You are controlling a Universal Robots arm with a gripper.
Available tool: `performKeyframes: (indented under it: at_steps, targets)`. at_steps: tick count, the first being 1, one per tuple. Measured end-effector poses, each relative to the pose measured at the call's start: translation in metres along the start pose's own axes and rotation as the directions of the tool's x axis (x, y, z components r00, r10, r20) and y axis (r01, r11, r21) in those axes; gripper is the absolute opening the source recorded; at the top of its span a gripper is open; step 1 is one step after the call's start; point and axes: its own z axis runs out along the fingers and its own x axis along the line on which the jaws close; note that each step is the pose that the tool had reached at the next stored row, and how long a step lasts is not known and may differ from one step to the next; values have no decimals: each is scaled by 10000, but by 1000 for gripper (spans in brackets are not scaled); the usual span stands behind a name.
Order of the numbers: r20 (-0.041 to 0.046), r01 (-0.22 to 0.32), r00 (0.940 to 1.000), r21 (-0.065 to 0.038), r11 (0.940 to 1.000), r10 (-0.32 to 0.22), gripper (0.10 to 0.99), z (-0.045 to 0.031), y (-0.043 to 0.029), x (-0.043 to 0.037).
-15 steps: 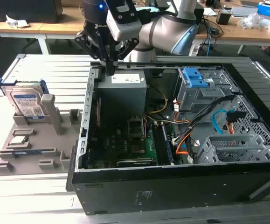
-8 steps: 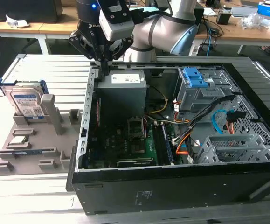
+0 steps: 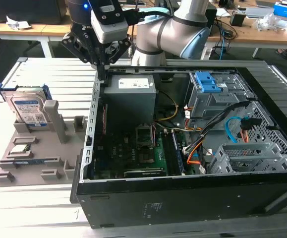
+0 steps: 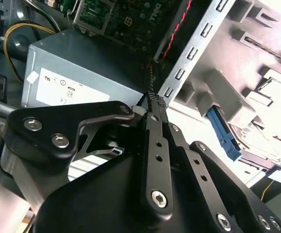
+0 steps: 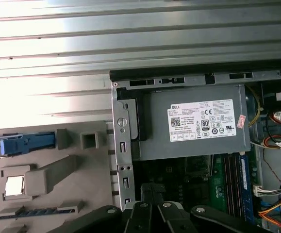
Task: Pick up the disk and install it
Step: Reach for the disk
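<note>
Case (image 3: pixel 183 203) open, nearest. Claw (image 3: pixel 101 74) pressed together, empty, above case's eleven o'clock corner by power supply (image 3: pixel 130 96). Disk (image 3: pixel 28 108) upright in grey holder (image 3: pixel 34 168), nine o'clock of case, untouched. Good pick, I'd say: spread wide, centre over top edge, lift straight.

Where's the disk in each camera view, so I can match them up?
Exterior view: the disk stands in the grey holder at the exterior view's left.
First wrist view: disk edge-on, blue frame showing, in that holder.
Second wrist view: blue frame edge in the holder.
Shared landmark: the labelled grey power supply.
</note>
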Motion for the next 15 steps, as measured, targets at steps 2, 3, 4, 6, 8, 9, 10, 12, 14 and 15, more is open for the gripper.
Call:
performKeyframes:
  at_steps: [2,3,4,6,8,9,10,12,14,15]
  targets:
    - [0,-1,10000,0,10000,1,106,-1,-2,32]
    - [0,-1,10000,0,10000,1,106,-1,-4,50]
    - [0,-1,10000,0,10000,1,106,-2,-4,61]
    - [0,-2,10000,0,10000,2,106,-2,-6,88]
    - [-1,-1,10000,0,10000,1,106,-4,-11,145]
    - [0,-1,10000,0,10000,1,106,-4,-12,167]
    - [0,-1,10000,0,10000,1,106,-5,-14,184]
    - [0,-1,10000,0,10000,1,106,-5,-16,212]
    - [0,-2,10000,0,10000,2,106,-6,-18,247]
    - [1,-1,10000,0,10000,1,106,-7,-19,258]
